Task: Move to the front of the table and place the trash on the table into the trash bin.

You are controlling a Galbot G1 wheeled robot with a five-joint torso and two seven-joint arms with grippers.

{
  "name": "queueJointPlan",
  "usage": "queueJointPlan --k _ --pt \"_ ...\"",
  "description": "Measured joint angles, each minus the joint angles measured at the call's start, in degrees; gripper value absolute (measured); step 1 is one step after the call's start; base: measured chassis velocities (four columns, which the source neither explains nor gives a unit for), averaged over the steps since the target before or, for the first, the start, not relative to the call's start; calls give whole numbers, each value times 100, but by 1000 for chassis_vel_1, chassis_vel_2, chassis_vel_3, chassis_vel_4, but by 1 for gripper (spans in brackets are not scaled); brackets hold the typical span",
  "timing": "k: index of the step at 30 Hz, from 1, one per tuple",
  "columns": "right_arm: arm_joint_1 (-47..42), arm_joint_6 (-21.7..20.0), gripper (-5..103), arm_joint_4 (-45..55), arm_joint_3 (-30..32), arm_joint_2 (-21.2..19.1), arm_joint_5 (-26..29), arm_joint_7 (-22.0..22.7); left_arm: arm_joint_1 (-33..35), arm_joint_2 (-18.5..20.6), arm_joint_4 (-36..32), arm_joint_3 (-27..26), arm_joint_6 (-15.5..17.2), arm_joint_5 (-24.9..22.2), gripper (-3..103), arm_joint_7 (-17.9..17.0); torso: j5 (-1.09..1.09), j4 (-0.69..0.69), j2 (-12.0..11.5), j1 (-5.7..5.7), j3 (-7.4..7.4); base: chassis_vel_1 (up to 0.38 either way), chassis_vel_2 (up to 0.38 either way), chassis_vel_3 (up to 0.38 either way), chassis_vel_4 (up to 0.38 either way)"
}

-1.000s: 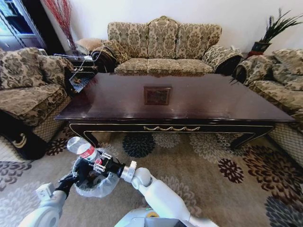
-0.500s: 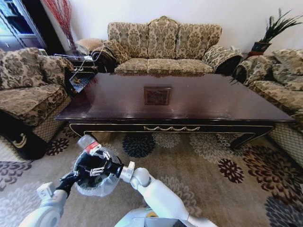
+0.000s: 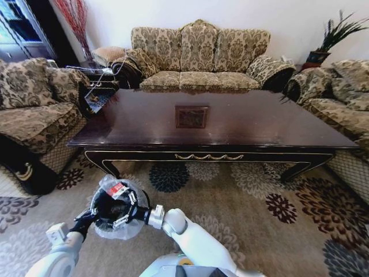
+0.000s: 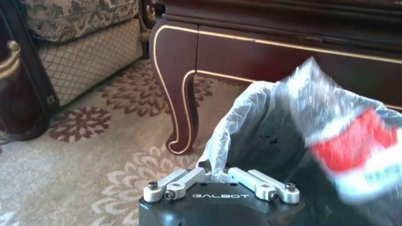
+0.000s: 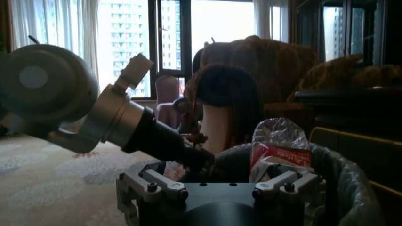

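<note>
Bottle (image 3: 115, 188) over trash bin (image 3: 134, 226)

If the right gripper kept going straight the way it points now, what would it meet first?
Probably the plastic bottle right beyond its fingertips, falling into the mouth of the trash bin. The right gripper points over the bin; past the bottle it would likely meet the bag-lined far rim, though depth is unclear.

One table (image 3: 242, 124). One trash bin (image 3: 118, 222). One plastic bottle (image 3: 115, 188). Two claws: left (image 3: 87, 218), right (image 3: 124, 208).
</note>
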Motion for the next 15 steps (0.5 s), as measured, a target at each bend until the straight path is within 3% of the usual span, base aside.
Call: queueJointPlan --k 2,8,13,15 --pt "9 -342 100 254 -285 -245 -9 292 -34 37 2 -1 -3 -32 2 -5 0 0 0 0 0 0 0 0 0" --pt "-11 -665 103 749 -448 -692 -360 825 -36 107 48 -45 -45 -76 2 -13 0 1 0 0 0 0 0 0 0" --pt "-182 -670 97 1050 -359 -1241 -502 974 -69 139 124 -61 -78 -111 2 -16 -1 0 0 0 1 0 0 0 0" --pt "-272 -422 95 1098 -279 -1415 -382 966 -129 160 175 -55 -81 -127 2 -22 0 1 0 0 0 0 0 0 0"
